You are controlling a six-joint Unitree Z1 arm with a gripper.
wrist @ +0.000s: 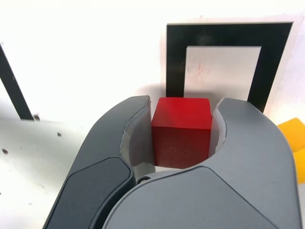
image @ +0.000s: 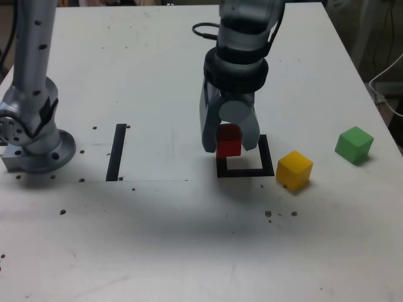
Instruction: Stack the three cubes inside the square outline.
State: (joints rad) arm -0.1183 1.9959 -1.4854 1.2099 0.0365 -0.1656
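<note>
Over the square outline (image: 245, 170) on the white table (image: 189, 239) we see the gripper (image: 230, 141) pointing down, its jaws pinching the red cube (image: 228, 141) from both sides — the cube sits at the outline's corner on the exterior view's left, and we cannot tell whether it touches the table. Just beside the outline, to the exterior view's right, stands the yellow cube (image: 294, 170), and farther that way the green cube (image: 354, 145). Well apart from the outline on the exterior view's left lie a straight black strip (image: 116, 152) and the arm's base (image: 34, 148) — nothing lies within the frame's white centre.
</note>
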